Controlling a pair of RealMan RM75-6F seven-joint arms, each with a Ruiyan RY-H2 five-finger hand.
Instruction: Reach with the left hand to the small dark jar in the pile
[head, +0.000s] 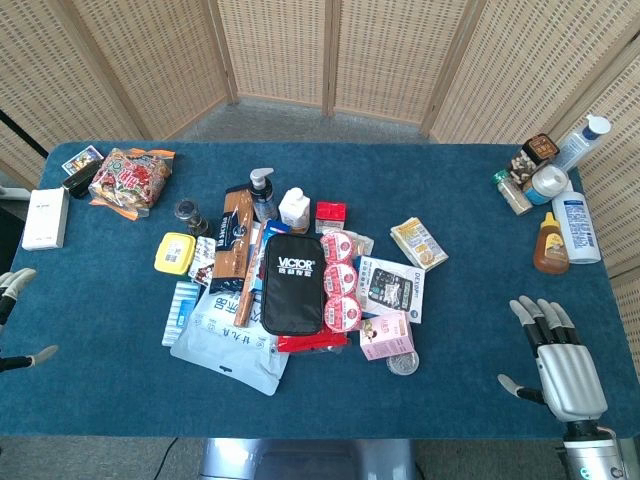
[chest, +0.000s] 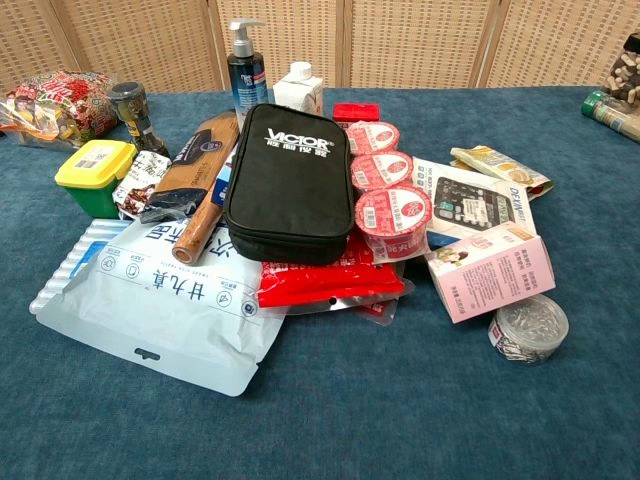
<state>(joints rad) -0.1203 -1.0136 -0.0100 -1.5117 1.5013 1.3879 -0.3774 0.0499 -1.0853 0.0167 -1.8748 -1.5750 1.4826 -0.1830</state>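
Note:
The small dark jar (head: 188, 212) stands upright at the pile's left edge, between the yellow-lidded box (head: 173, 253) and the snack bag (head: 130, 180). In the chest view the jar (chest: 131, 106) shows at the far left, behind that yellow-lidded box (chest: 95, 175). My left hand (head: 12, 288) only peeks in at the head view's left edge, fingers apart and holding nothing, well left of and nearer than the jar. My right hand (head: 556, 358) is held open above the cloth at the front right. Neither hand appears in the chest view.
The pile holds a black Victor pouch (head: 293, 280), a pump bottle (head: 263, 190), a long brown packet (head: 238, 245), a plastic bag (head: 225, 335) and red cups (head: 340, 275). A white box (head: 45, 218) lies at the left edge. Bottles (head: 560, 215) cluster at the back right.

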